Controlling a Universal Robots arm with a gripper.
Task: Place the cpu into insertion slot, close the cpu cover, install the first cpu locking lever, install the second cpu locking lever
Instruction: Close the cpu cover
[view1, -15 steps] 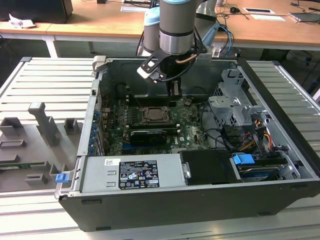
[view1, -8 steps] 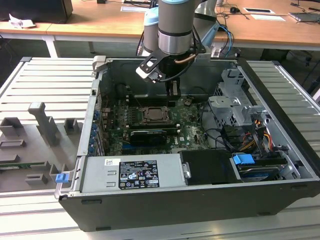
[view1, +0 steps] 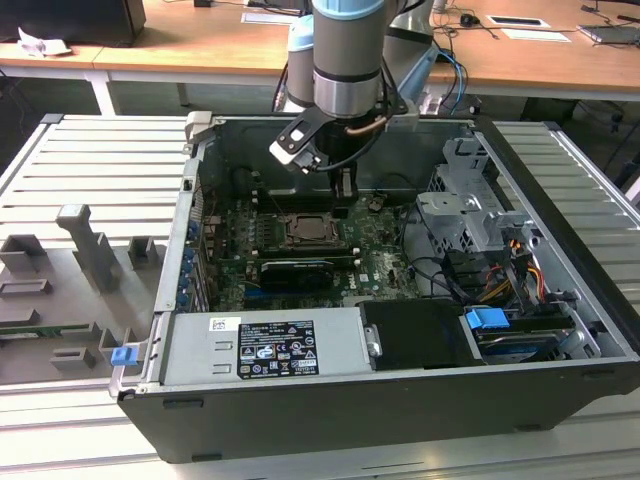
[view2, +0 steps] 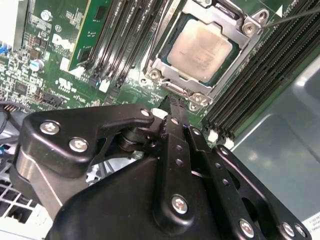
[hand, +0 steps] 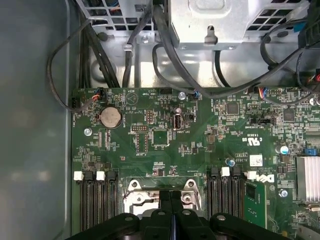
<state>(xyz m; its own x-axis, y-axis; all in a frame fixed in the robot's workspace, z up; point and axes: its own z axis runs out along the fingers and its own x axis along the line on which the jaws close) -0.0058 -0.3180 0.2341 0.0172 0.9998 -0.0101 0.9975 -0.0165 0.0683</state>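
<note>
Pincer jaws are pressed together with nothing between them, poised just above the socket's edge inside the open computer case. Below it lies the green motherboard, with long black memory slots on either side of the insertion slot. In the second wrist view the silvery cpu cover lies flat over the slot, framing the cpu, which sits seated in the slot with its metal top showing through the cut-out.
</note>
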